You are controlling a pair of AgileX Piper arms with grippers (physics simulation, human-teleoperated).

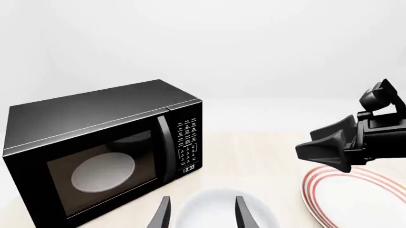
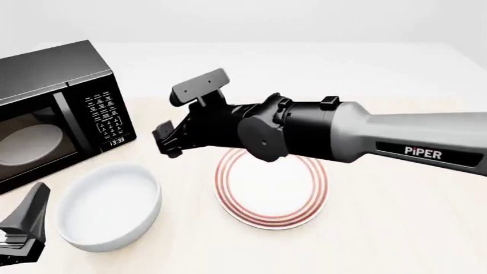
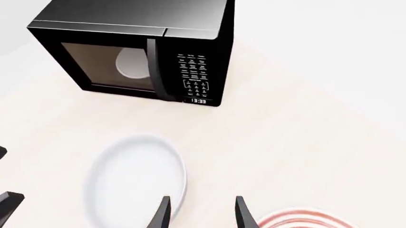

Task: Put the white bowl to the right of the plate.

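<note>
Resting on the pale tabletop [image 2: 396, 228], the white bowl [image 2: 109, 206] is seen in the front view to the left of the plate [image 2: 272, 191], with a narrow strip of bare surface between the two. A black microwave [image 2: 57, 108] is placed behind and to the left of the bowl, its door shut and a pale turntable disc [image 2: 27, 145] visible through the glass; the clock reads 13:33.

The right gripper [image 2: 169, 138] is held in the air above the gap between bowl and plate, nearer the plate's far left edge, and no contact with either is made. In the right wrist view its two fingertips [image 3: 163, 213] are shown apart with nothing between them, the bowl [image 3: 136, 178] lying just beside and ahead of them and a sliver of the red-ringed plate [image 3: 298, 219] at the other side.

The left gripper [image 2: 23, 231] is located low at the front-left corner, just beside the bowl's near left rim. In the left wrist view its fingers [image 1: 161, 216] are spread, with the bowl's rim [image 1: 222, 209] framed between them, though whether they touch it cannot be told.
</note>
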